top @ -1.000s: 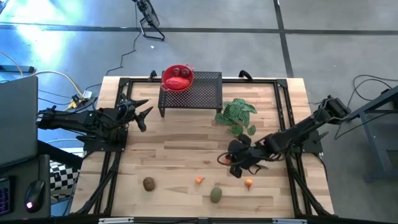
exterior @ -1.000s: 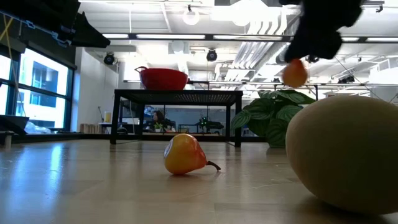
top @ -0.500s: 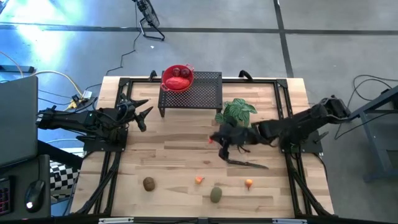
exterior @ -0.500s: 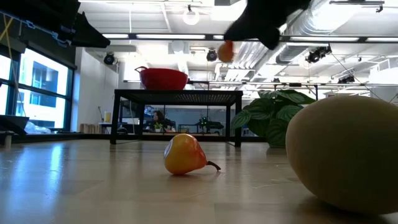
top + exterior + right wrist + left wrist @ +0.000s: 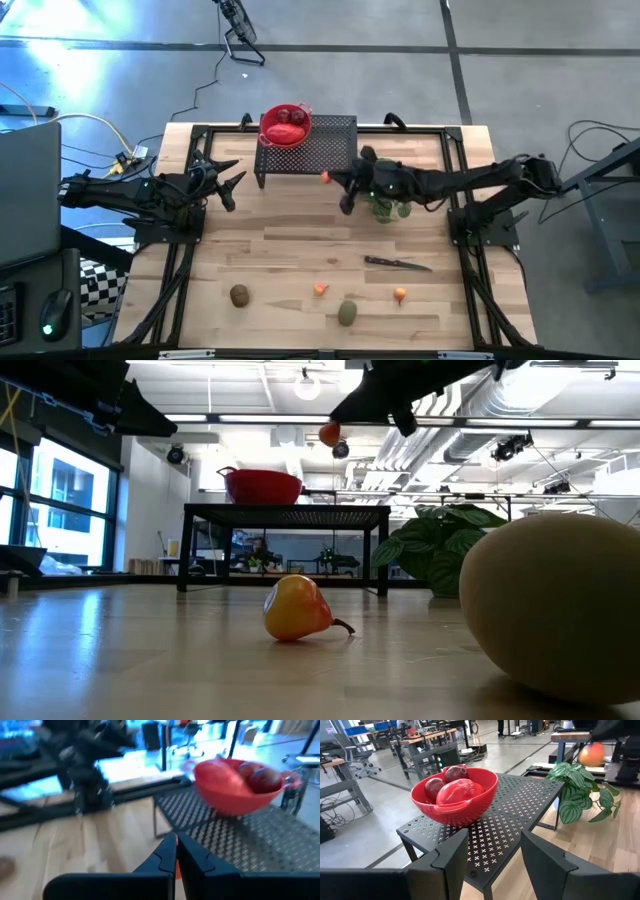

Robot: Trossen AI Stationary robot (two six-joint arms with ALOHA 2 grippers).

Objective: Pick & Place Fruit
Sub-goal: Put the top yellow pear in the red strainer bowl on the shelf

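1. High view: the right gripper (image 5: 331, 178) is pinching a tiny orange fruit (image 5: 325, 177) in its jaws, held in the air just in front of the perforated black stand (image 5: 320, 148). To do this step well, I judge it should travel further left and far until squarely over the red bowl (image 5: 286, 126) before releasing. The left gripper (image 5: 232, 176) waits at the tabletop's left, jaws spread.
2. Low view: the carried fruit (image 5: 329, 433) hangs high, right of the bowl (image 5: 262, 486). A second tiny orange fruit (image 5: 295, 608) lies on the tabletop (image 5: 150, 660); the olive-green oval (image 5: 555, 605) looms near right.
3. Left wrist view: the bowl (image 5: 455, 800) already holds a red oblong (image 5: 456, 792) and two dark-red round pieces.
4. Right wrist view: only a sliver of orange shows between the closed fingers.
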